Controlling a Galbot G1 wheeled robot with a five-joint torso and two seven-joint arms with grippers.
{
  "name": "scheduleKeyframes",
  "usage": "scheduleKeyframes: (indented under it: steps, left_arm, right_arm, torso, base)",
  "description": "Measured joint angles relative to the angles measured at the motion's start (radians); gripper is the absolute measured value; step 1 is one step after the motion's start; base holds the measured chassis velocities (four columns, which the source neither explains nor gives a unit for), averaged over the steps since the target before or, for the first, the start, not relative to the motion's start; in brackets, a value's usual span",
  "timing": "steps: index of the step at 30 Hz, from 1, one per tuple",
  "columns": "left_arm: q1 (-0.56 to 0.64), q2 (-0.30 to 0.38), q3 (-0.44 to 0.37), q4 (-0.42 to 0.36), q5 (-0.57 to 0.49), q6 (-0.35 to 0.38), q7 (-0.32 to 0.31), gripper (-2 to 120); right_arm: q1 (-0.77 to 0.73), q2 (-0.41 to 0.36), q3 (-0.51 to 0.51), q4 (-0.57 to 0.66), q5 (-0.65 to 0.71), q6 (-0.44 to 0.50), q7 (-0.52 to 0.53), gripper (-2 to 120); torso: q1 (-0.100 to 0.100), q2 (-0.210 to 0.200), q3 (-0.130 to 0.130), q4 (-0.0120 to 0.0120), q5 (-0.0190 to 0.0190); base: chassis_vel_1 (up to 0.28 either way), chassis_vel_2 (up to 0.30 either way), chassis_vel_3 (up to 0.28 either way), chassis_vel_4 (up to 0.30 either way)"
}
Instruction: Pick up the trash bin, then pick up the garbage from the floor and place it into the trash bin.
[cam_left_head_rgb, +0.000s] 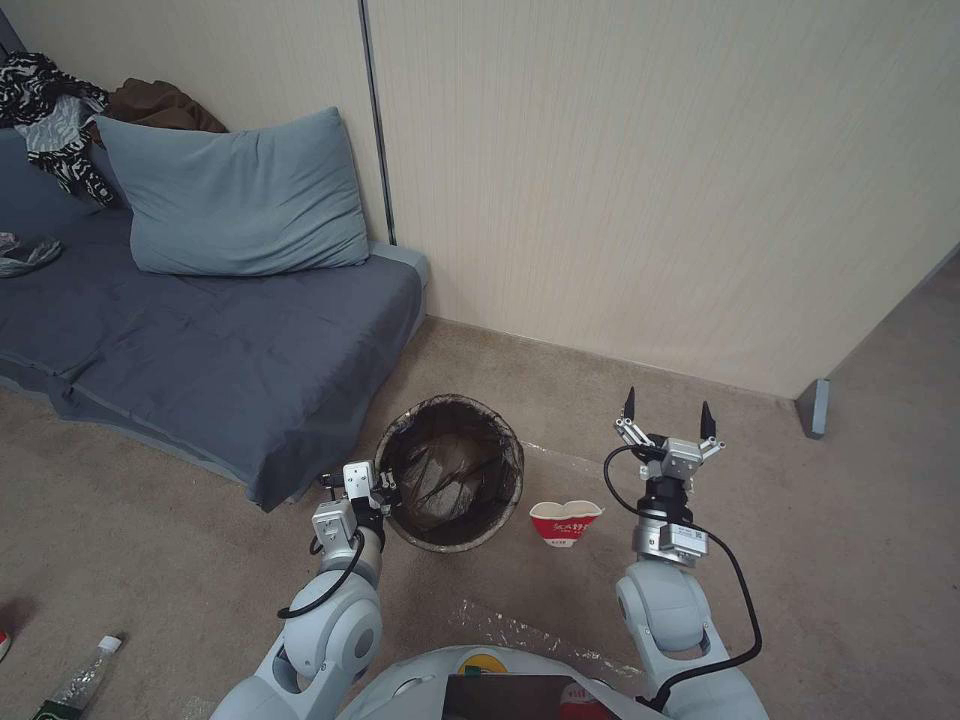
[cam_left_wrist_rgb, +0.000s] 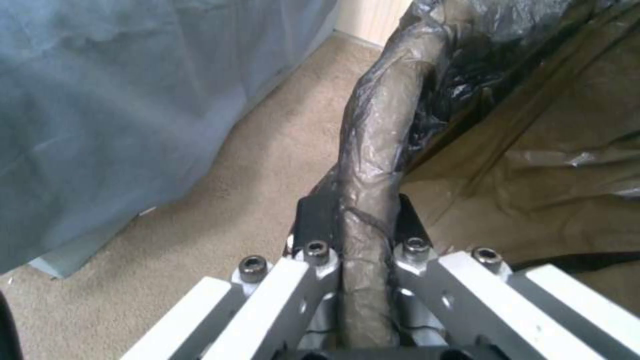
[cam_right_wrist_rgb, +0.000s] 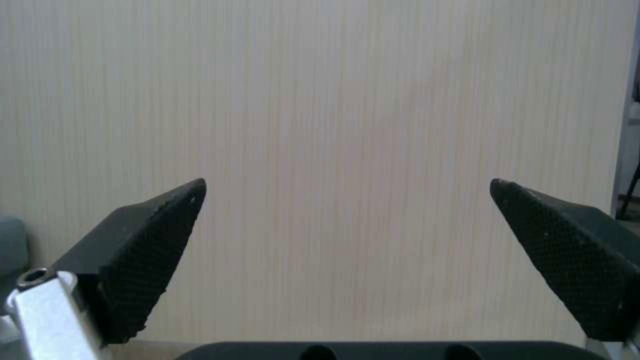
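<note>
- The left hand (cam_left_wrist_rgb: 357, 235) is clamped on the bag-wrapped rim of the trash bin (cam_left_head_rgb: 452, 485), one finger either side of it, at the edge nearest the sofa (cam_left_head_rgb: 200, 350).
- The bin sits tilted on the carpet (cam_left_head_rgb: 150, 540) between the sofa corner and the wall (cam_left_head_rgb: 650, 200), mouth open toward the camera, dark liner showing inside. Whether it is clear of the floor I cannot tell.
- So step one looks to be in hand: the bin is gripped, the lift not clearly made.
- The right hand (cam_left_head_rgb: 667, 422) hovers with fingers spread wide and nothing in them, pointing at the wall, above and beyond a red-and-white paper cup (cam_left_head_rgb: 565, 521).
- That cup lies on the carpet just beside the bin, between the two arms; it reads as the nearest piece of garbage to go in.
- A clear bottle (cam_left_head_rgb: 80, 680) lies on the carpet well apart, down by the robot's left side.
- No litter shows inside the bin, so by my reckoning all the collecting is left to do.
</note>
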Motion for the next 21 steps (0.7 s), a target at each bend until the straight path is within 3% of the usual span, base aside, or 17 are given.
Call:
scheduleKeyframes:
  steps: [5,12,16,18,19,21]
  left_arm:
    - [0.006,0.002,0.000,-0.013,0.000,0.000,0.000,3]
    - [0.024,0.014,-0.005,-0.033,0.001,-0.004,-0.002,3]
    - [0.027,0.019,-0.009,-0.039,0.000,-0.006,-0.002,3]
    - [0.028,0.023,-0.011,-0.045,-0.003,-0.006,-0.004,3]
    - [0.028,0.023,-0.011,-0.045,-0.003,-0.006,-0.004,3]
    - [0.028,0.027,-0.014,-0.045,-0.006,-0.007,-0.004,3]
  right_arm:
    - [-0.006,-0.023,-0.008,0.012,0.029,-0.025,0.002,100]
    - [-0.014,-0.125,-0.048,0.034,0.109,-0.082,0.004,100]
    - [-0.007,-0.213,-0.083,0.036,0.172,-0.118,0.004,100]
    - [0.001,-0.359,-0.116,0.032,0.237,-0.145,0.002,100]
    - [0.001,-0.359,-0.116,0.032,0.237,-0.145,0.002,100]
    - [0.004,-0.447,-0.132,0.032,0.290,-0.161,-0.010,100]
  torso:
    - [0.000,0.000,0.000,-0.0001,0.0000]
    - [0.000,0.000,0.000,0.0000,0.0001]
    - [0.000,0.000,0.000,-0.0002,0.0002]
    - [0.000,0.000,0.000,-0.0001,0.0001]
    - [0.000,0.000,0.000,-0.0001,0.0001]
    - [0.000,0.000,0.000,-0.0002,0.0002]
  base:
    - [0.000,0.000,0.000,0.000]
    - [0.000,0.000,0.000,0.000]
    - [0.000,0.000,0.000,0.000]
    - [0.000,0.000,0.000,0.000]
    - [0.000,0.000,0.000,0.000]
    - [0.000,0.000,0.000,0.000]
